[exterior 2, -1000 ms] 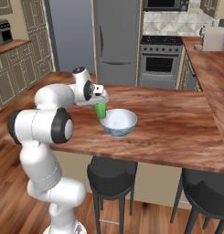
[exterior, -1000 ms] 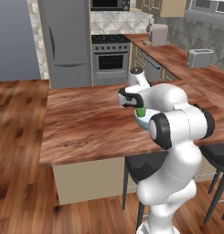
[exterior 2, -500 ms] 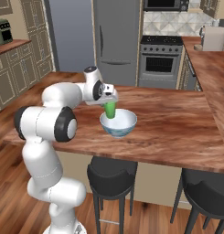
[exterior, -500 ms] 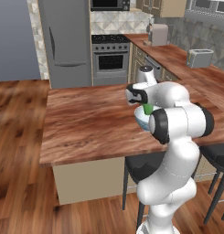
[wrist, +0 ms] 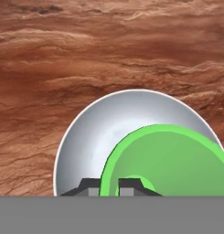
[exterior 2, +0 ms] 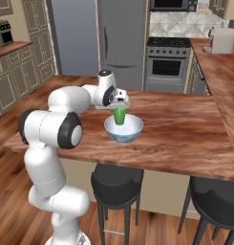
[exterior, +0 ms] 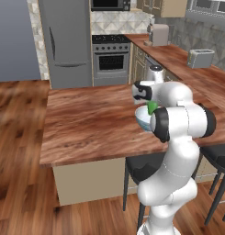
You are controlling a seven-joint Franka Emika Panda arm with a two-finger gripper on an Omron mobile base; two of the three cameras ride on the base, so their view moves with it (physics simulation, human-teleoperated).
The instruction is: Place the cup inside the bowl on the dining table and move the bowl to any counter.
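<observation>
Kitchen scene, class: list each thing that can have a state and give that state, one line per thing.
gripper: shut on the cup, above the bowl.
cup: upright, held over the bowl's opening, its lower part not yet below the rim.
bowl: upright on the dining table, nothing inside.
dining table: carries the bowl.
oven: door closed.
fridge: doors closed.

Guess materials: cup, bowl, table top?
Cup: likely plastic, uniform bright green, matte. Bowl: looks like glazed ceramic, smooth white inside with soft sheen, light blue pattern outside. Dining table top: reddish-brown wood grain, could be veneer or laminate.
</observation>
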